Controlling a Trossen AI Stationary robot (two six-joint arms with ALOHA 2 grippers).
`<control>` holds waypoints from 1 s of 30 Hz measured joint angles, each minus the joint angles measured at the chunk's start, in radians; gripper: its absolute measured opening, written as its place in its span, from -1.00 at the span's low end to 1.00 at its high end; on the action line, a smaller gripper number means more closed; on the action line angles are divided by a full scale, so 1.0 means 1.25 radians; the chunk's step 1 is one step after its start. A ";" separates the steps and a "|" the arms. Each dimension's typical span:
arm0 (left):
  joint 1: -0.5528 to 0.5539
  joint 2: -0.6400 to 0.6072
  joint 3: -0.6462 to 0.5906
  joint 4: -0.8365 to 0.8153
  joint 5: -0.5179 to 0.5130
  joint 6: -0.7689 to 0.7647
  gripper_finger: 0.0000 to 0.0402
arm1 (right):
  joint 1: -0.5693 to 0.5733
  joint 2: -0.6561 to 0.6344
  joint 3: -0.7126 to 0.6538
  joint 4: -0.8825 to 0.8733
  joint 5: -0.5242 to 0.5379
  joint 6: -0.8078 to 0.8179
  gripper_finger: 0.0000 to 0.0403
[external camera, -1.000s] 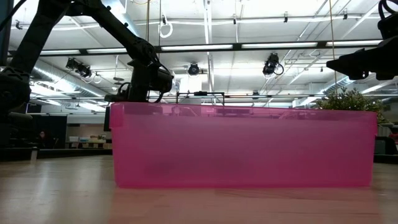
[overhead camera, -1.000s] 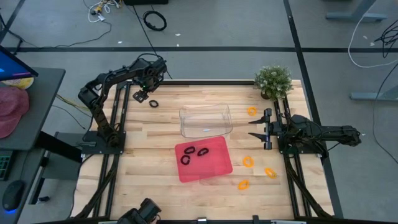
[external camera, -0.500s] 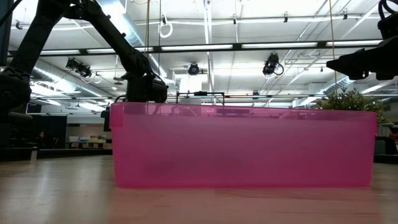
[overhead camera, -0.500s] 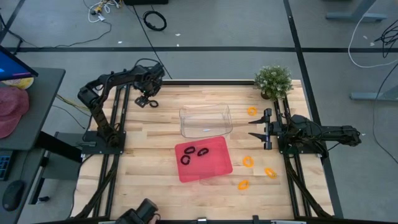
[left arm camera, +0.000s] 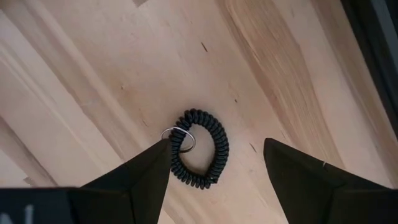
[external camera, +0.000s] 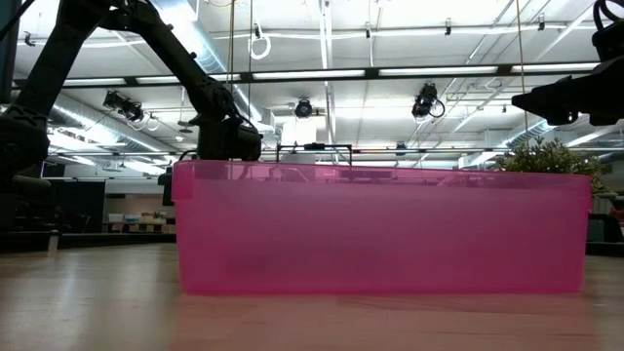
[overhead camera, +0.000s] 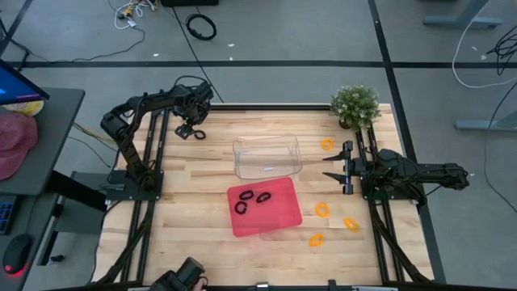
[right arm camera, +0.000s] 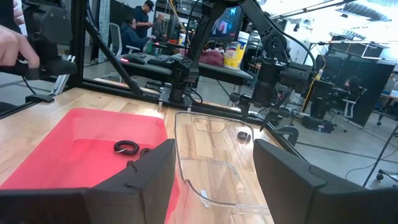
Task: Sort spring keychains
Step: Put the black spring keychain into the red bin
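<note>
Field notes, taking the red tray (overhead camera: 266,212) as landmark, working left to right.

Far to the tray's upper left, my left gripper (overhead camera: 191,129) hung over the last loose black keychain (left arm camera: 198,148), fingers spread wide with nothing between them. In the left wrist view the coil lay flat on the desk (overhead camera: 194,194) between the two fingers, its metal split ring (left arm camera: 179,138) close against one fingertip.

Risk here: if I closed as it stood, that finger could catch the thin ring rather than the coil, and the keychain might swing or slip free on the lift. The springy coil could also squirm out sideways.

Three black keychains (overhead camera: 252,199) already sat in the red tray. The clear bin (overhead camera: 267,157) just above it looked empty, though its walls were hard to read, so I could clip them on a carry.

Right of the tray, four orange keychains (overhead camera: 322,210) remained on the desk. My right gripper (overhead camera: 337,166) waited beside the clear bin, open and empty; the potted plant (overhead camera: 355,106) stood near one orange loop and could get knocked.
</note>
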 joint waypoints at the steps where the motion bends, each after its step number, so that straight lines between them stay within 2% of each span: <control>1: 0.000 0.000 0.000 0.000 0.003 -0.001 0.29 | 0.000 0.000 0.000 0.000 0.000 0.000 0.10; 10: 0.000 0.006 0.001 -0.002 0.015 -0.016 0.29 | 0.000 0.000 0.000 0.000 0.000 0.000 0.10; 20: 0.003 0.109 0.004 0.039 0.037 0.001 0.29 | 0.000 0.000 0.000 0.000 0.000 0.000 0.10; 30: 0.003 0.115 0.004 0.050 0.034 -0.003 0.29 | 0.000 0.000 0.000 0.000 0.000 0.000 0.10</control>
